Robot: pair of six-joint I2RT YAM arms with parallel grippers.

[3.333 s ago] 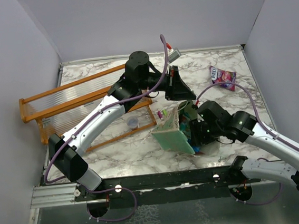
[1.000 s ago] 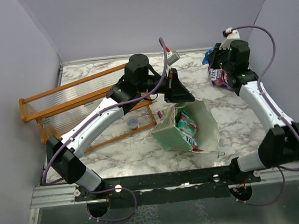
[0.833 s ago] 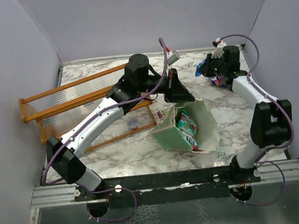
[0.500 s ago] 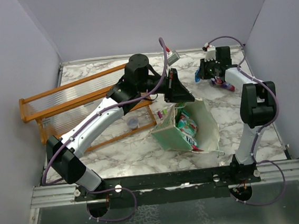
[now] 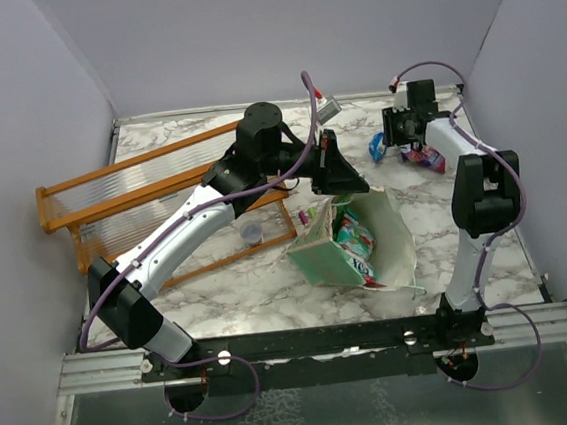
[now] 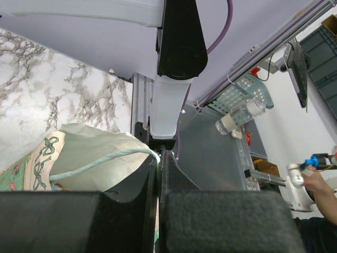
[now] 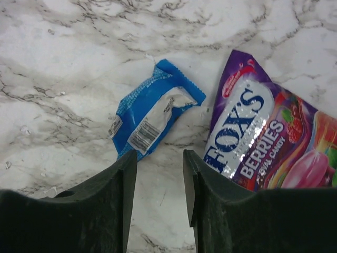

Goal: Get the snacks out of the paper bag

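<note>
One orange rack (image 5: 132, 202) lies under the left arm (image 5: 198, 216), near the bag (image 5: 326, 259).

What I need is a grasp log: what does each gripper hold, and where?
Left gripper: the paper bag, pinched by its string handle. Right gripper: nothing; it stands open above the blue packet.

The top camera sits high behind my arms and looks down on the whole table (image 5: 220, 279). My left wrist camera peeks along my left gripper (image 6: 159, 155), very close to the paper bag (image 6: 89, 150). My right wrist camera looks straight down past my right gripper (image 7: 158, 155), close to the blue packet (image 7: 152, 113) and purple packet (image 7: 268, 142). The top camera sees all three too, from far off.
</note>
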